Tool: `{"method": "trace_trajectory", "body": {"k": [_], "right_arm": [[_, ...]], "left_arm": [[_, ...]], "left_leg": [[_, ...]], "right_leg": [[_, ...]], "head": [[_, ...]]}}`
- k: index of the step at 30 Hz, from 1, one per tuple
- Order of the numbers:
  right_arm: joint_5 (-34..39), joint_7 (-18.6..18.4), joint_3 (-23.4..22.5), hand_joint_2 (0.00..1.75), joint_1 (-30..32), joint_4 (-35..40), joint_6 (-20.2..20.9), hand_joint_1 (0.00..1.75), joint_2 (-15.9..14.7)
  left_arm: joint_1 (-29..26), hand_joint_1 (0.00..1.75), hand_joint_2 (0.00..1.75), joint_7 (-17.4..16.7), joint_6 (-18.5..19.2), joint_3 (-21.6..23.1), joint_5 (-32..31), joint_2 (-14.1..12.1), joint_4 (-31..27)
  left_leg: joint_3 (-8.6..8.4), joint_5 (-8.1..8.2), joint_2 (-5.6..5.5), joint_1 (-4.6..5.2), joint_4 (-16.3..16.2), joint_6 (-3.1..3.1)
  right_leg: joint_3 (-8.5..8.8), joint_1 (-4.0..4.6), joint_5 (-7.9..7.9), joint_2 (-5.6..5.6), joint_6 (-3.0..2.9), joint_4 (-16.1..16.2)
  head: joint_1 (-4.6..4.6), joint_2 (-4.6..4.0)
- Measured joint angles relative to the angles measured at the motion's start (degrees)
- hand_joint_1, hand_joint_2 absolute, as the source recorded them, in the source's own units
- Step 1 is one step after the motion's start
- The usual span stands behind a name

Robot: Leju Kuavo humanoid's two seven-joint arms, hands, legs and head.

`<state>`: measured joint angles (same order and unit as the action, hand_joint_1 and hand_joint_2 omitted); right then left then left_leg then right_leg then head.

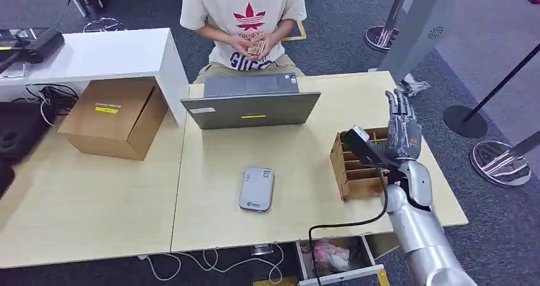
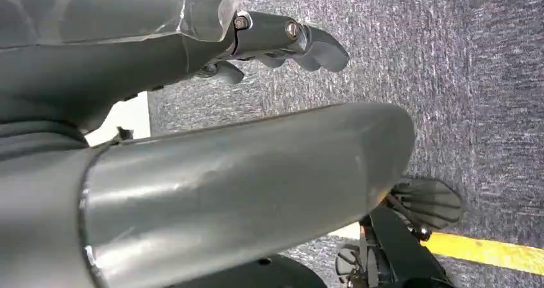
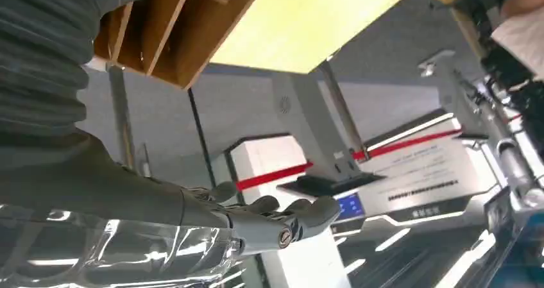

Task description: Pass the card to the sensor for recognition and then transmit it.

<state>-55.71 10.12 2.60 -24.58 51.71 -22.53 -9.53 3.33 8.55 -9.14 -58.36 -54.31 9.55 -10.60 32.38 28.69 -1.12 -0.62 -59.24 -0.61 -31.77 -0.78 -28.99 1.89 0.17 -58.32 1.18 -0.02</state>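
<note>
The grey card sensor [image 1: 256,188] lies flat on the table's middle, in front of the laptop. Across the table a person holds small cards [image 1: 256,46] in both hands. My right hand [image 1: 401,130] stands over the far right side of a wooden slotted card box [image 1: 356,166], fingers straight and apart, holding nothing. The right wrist view shows that hand [image 3: 269,224] bare beside the box [image 3: 167,31]. My left hand [image 2: 276,38] hangs over grey carpet with its fingers loosely extended and nothing in them.
An open grey laptop [image 1: 251,104] stands between the person and the sensor. A cardboard box [image 1: 114,117] and a white shelf [image 1: 95,53] stand at the left. A drawer [image 1: 337,258] hangs open under the front edge. Barrier posts [image 1: 468,117] stand to the right.
</note>
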Motion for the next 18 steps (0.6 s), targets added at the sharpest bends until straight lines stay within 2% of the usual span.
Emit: {"method": "trace_trajectory", "body": {"k": [2,6,11,13,16,18], "right_arm": [[1.62,0.13,0.72,1.75,0.01,0.2,0.68,0.0,0.0],[3.62,1.05,1.81,1.75,0.32,1.79,-0.63,0.0,0.0],[5.11,2.51,3.26,1.75,3.08,5.99,-5.71,0.0,0.0],[4.91,3.37,3.96,1.75,4.58,8.03,-9.12,0.0,0.07],[2.9,3.87,4.59,1.75,6.45,10.43,-14.33,0.0,0.31],[0.91,3.45,5.0,1.75,7.53,11.76,-16.25,0.0,0.42]], "left_arm": [[0.02,0.0,0.0,0.0,0.0,-0.13,0.04,-0.11,0.0],[0.01,0.0,0.0,0.11,0.0,-0.35,0.15,-0.2,0.0],[-0.04,0.0,0.0,0.68,-0.07,-0.42,0.24,-0.18,0.0],[-0.08,0.0,0.0,0.94,-0.09,-0.52,0.24,-0.2,0.0],[-0.07,0.0,0.0,1.03,-0.11,-0.79,0.15,-0.18,0.0],[-0.12,0.0,0.0,1.03,-0.09,-0.9,0.13,-0.2,0.0]], "left_leg": [[0.0,0.0,0.0,0.0,0.0,0.0],[0.02,0.0,0.01,0.0,0.0,0.0],[0.04,0.0,0.0,0.0,0.01,0.0],[0.05,0.01,0.0,0.0,0.01,0.0],[0.06,0.01,0.0,0.0,0.01,0.0],[0.05,0.01,0.0,0.0,0.01,0.0]], "right_leg": [[-0.01,0.0,0.0,0.0,0.0,0.0],[-0.05,0.0,-0.01,0.01,0.0,0.0],[-0.04,0.0,-0.01,-0.01,0.0,0.0],[-0.04,0.0,-0.01,-0.01,0.0,0.0],[-0.05,0.0,-0.01,-0.01,0.0,0.0],[-0.05,0.0,-0.01,-0.01,0.0,0.0]], "head": [[0.0,0.0],[0.0,0.0],[0.02,0.0],[0.0,0.0],[0.02,0.0],[0.0,0.0]]}}
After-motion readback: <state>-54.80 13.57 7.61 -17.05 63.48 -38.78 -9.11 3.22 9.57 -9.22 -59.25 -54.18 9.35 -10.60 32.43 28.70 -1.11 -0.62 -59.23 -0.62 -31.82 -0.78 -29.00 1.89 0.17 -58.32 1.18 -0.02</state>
